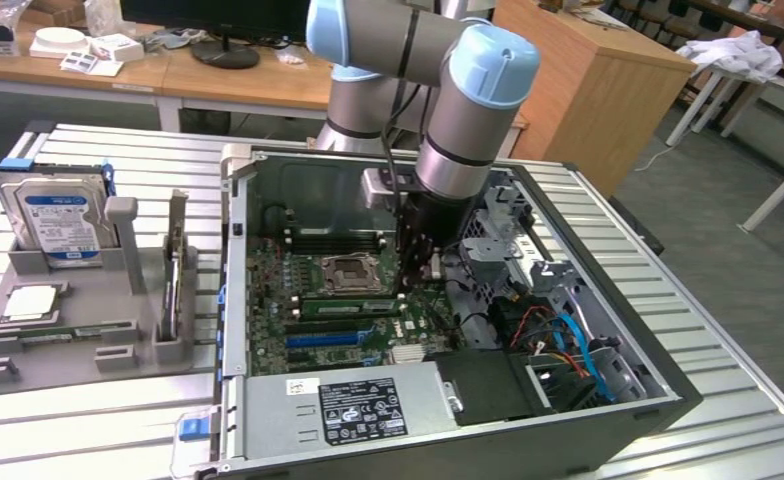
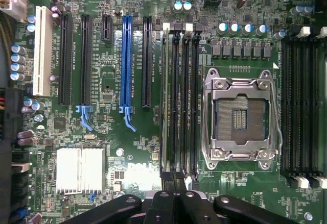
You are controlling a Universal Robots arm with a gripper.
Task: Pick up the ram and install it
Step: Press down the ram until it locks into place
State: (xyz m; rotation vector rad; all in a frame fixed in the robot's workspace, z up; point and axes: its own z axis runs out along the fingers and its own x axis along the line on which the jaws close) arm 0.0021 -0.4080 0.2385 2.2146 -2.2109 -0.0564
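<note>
Exterior view: hand [image 1: 416, 272] reaching down inside open computer case [image 1: 659, 385], fingers pressed together, pinching nothing visible. Ram [image 1: 345, 306] lying in slot just beside hand, next to CPU socket [image 1: 343, 271]. Risk, judged: stick sitting half-seated; uneven push cracking board.

Wrist view: ram [image 2: 164, 96] running away from hand [image 2: 173, 196], among memory slots [image 2: 186, 96]. Latches unreadable.

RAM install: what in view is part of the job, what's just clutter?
Job:
- gripper, shut, down inside the PC case
- ram, standing in a memory slot beside the CPU socket

Lying about:
- hard drive in the grey holder
- blue slot
- monitor base
</note>
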